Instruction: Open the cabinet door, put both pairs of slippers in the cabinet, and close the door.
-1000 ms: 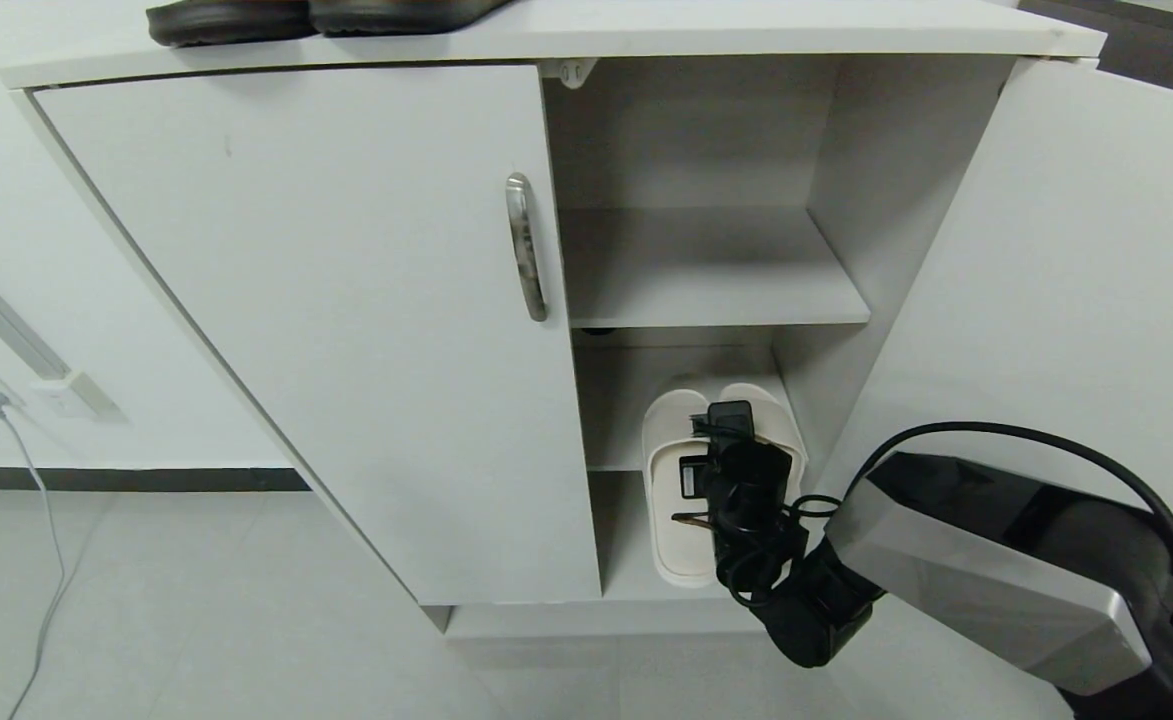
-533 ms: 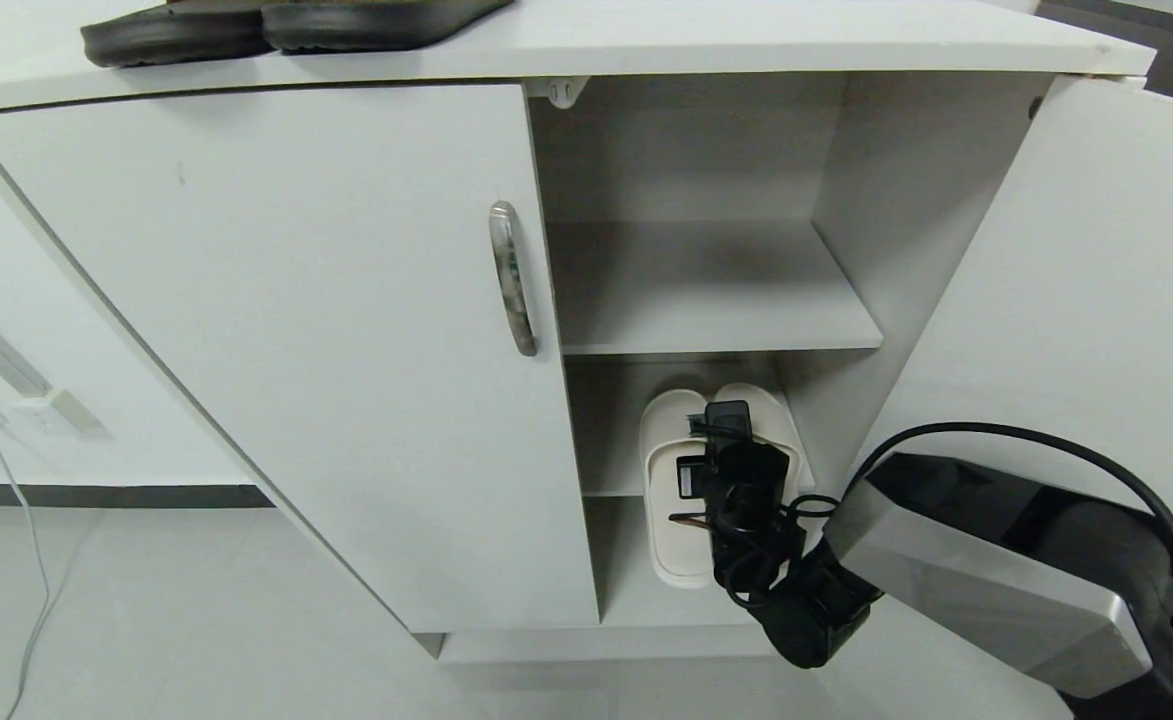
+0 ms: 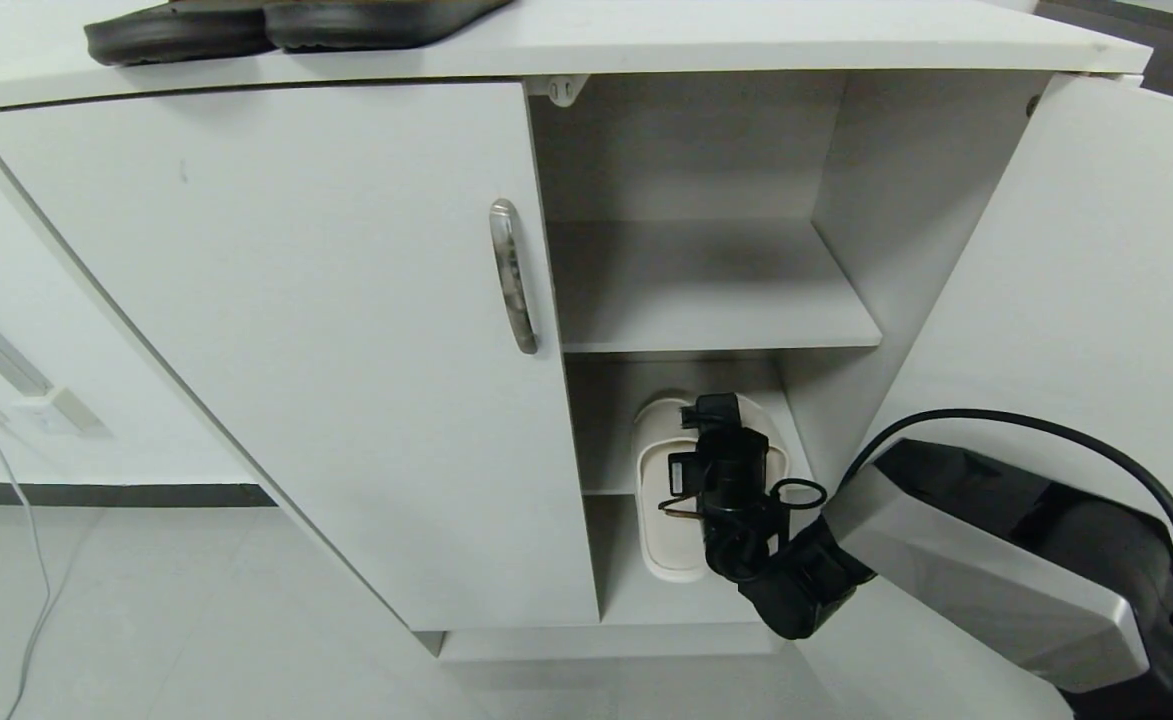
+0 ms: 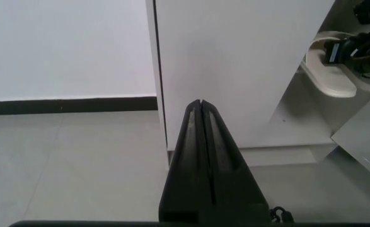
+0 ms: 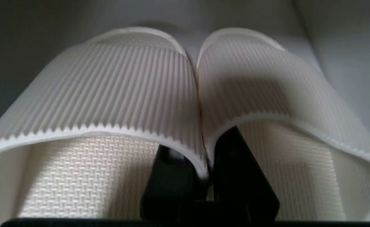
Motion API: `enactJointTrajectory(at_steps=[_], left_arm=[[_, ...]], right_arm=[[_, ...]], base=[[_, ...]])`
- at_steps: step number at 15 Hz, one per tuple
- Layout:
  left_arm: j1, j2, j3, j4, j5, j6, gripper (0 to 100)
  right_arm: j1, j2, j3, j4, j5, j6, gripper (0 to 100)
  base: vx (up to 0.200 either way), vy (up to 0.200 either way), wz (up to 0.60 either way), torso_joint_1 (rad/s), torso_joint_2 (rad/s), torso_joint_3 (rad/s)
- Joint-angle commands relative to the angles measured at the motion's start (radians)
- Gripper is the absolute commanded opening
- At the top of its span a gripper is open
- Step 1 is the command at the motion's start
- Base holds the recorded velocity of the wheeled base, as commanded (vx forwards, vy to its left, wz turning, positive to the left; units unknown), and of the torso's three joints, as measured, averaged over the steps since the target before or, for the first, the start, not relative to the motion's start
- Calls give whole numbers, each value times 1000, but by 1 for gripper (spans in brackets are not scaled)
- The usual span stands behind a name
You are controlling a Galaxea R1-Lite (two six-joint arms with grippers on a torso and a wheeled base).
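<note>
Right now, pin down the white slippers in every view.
Head view: white slippers low in the open cabinet, beside the closed door.
Left wrist view: past the closed door's edge.
Right wrist view: close up, side by side.
Shared landmark: right gripper clamping them.

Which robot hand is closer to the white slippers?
Right. The right gripper pinches the white slippers together, inside the cabinet. The left gripper is shut, out before the closed door, apart from them.
</note>
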Motion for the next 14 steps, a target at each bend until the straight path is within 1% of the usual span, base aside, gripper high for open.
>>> enactJointTrajectory(at_steps=[1,4,9,12,14], left_arm=[[0,1,0,0,0,0,0],[0,1,0,0,0,0,0],[0,1,0,0,0,0,0],[0,1,0,0,0,0,0],[0,1,0,0,0,0,0]], right_arm=[[-12,2,-78,47,11,5,0],[-30,2,-151,136,42,5,0],[-50,41,-303,237,44,23,0],[-50,60,-323,260,48,23,0],[-52,75,-326,256,85,16,0]], base=[[0,0,0,0,0,0],[0,0,0,0,0,0],[0,0,0,0,0,0],[0,0,0,0,0,0],[0,0,0,0,0,0]])
